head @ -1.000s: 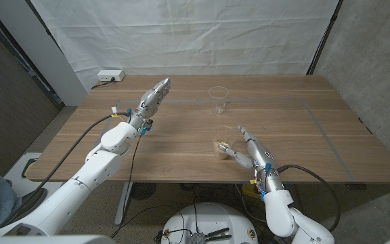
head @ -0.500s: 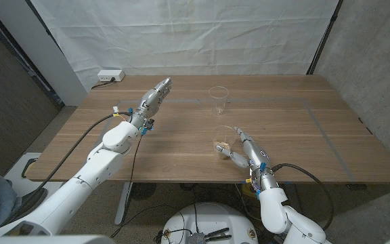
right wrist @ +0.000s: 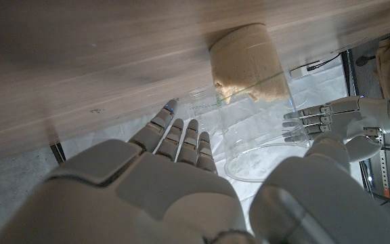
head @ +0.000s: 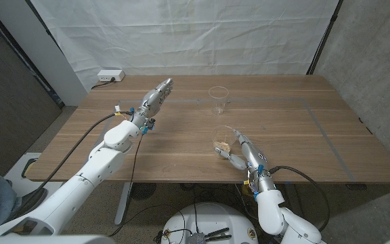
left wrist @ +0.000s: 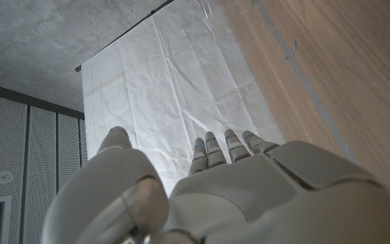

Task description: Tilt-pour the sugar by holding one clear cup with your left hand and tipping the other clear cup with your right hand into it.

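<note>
Two clear cups stand on the wooden table [head: 303,129]. The near cup [head: 222,140] has pale sugar in its bottom; the far cup [head: 218,99] looks empty. My right hand [head: 244,154] is at the near cup's right side, fingers stretched out past it. In the right wrist view that cup [right wrist: 249,102] and its sugar [right wrist: 239,87] stand in the gap between the fingers and thumb of my right hand [right wrist: 181,183], and no grip shows. My left hand [head: 156,96] hovers open to the left of the far cup, well apart from it, and it fills the lower part of the left wrist view.
A white power strip [head: 110,76] lies at the table's back left corner. A white curtain [head: 181,34] hangs behind the table. Faint tape lines [head: 317,118] mark a rectangle on the tabletop. Bare wood stretches to the right of both cups.
My right hand has moved only a little, staying open beside the near cup. The left hand has hardly moved. Both cups stand where they were.
</note>
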{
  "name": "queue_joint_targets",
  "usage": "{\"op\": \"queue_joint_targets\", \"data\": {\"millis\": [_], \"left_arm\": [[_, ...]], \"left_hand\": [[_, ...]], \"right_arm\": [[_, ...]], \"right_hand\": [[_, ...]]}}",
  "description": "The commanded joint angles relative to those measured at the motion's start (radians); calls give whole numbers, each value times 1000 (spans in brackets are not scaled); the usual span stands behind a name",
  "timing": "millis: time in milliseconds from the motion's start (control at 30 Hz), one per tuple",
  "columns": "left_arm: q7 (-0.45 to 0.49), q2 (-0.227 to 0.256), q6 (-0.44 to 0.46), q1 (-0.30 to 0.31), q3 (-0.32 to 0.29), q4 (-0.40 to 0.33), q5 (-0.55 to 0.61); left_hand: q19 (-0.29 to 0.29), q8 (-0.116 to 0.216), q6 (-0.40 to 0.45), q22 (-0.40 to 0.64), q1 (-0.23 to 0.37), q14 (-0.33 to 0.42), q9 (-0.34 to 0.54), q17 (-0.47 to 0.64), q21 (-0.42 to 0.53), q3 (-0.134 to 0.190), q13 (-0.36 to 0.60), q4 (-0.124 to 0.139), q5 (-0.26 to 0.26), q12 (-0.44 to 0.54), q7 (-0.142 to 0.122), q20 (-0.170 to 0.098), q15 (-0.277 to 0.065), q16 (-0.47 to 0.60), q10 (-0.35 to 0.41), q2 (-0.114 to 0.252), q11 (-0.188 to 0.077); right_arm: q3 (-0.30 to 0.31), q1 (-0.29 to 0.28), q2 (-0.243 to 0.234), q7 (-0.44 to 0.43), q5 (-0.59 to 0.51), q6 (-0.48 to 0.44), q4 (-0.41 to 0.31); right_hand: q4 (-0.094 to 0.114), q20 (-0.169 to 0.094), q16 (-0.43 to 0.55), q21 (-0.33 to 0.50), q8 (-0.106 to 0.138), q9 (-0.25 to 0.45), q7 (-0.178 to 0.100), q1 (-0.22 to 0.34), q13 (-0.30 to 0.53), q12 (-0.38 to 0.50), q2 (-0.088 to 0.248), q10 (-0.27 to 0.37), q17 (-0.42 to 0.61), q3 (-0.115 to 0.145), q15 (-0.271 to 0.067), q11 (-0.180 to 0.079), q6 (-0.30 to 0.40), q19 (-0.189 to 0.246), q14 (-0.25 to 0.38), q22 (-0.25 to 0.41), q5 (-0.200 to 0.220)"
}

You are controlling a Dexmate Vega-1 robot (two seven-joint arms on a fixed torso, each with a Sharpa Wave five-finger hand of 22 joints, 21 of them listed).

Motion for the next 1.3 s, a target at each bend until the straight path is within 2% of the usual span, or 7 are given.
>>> {"op": "queue_joint_targets", "data": {"millis": [33, 333, 733, 933, 1067, 1200, 1300], "left_arm": [[-3, 10, -11, 10, -10, -9, 4], [3, 18, -11, 24, -16, -24, 0], [7, 19, -8, 28, -13, -24, 2], [11, 18, -8, 33, -15, -21, -1], [9, 18, -11, 33, -17, -19, -3], [6, 18, -13, 33, -17, -17, -4], [11, 20, -13, 34, -17, -20, 2]], "left_hand": [[-6, 0, 8, 2, 0, 4, 3, 4, 1, -3, 6, -1, -3, -4, 0, -8, -26, -1, 7, 8, -3], [-5, 0, 9, 2, 1, 3, 3, 4, 1, -4, 6, -1, -3, -5, 0, -9, -23, -2, 6, 8, 3], [-4, -1, 10, 2, 2, 3, 3, 3, 2, -6, 6, -1, -4, -6, 0, -8, -22, -1, 6, 10, 1], [-4, -1, 10, 3, 3, 2, 3, 3, 2, -6, 6, -1, -4, -6, 0, -8, -23, -2, 6, 11, 0], [-3, -1, 12, 3, 4, 2, 3, 3, 2, -6, 6, -1, -4, -6, 1, -8, -23, -2, 7, 12, 1], [-3, -1, 12, 3, 5, 2, 3, 3, 3, -6, 6, -1, -4, -7, 1, -7, -23, -2, 5, 13, -3], [-3, -2, 10, 3, 6, 3, 3, 3, 3, -6, 6, -1, -5, -6, -1, -7, -23, -2, 8, 14, 1]], "right_arm": [[-14, 22, 24, -29, 4, 18, 50], [-23, 43, 47, -39, 14, 29, 75], [-54, 108, 92, -54, 4, 47, 132], [-62, 109, 101, -97, -21, 62, 152], [-61, 107, 97, -106, -22, 80, 158], [-57, 106, 97, -106, -11, 94, 159], [-58, 106, 99, -113, -24, 86, 154]], "right_hand": [[-1, -52, 7, 0, 5, 6, 1, 4, 3, 7, 10, 12, 2, -7, -10, 4, 14, 7, 13, 3, 9], [-3, -48, 11, 1, 7, 6, -2, 12, 4, 12, 15, 24, 1, -7, -8, 3, 18, 13, 24, 4, 14], [-9, -29, 19, 7, 16, 6, -12, 27, 4, 28, 22, 67, 1, -9, -7, -1, 45, 38, 59, 4, 23], [-17, -29, 32, 17, 41, 7, -34, 54, 6, 57, 38, 148, 1, -9, -32, -28, 128, 89, 130, 6, 37], [-22, -38, 40, 30, 62, 10, -55, 77, 7, 84, 54, 233, 2, -10, -53, -67, 216, 153, 206, 8, 46], [-25, -47, 43, 39, 73, 11, -77, 93, 7, 96, 67, 275, 3, -8, -70, -79, 267, 196, 250, 9, 48], [-26, -59, 46, 45, 79, 11, -82, 103, 7, 105, 74, 306, 3, -8, -78, -82, 300, 226, 281, 10, 46]]}}
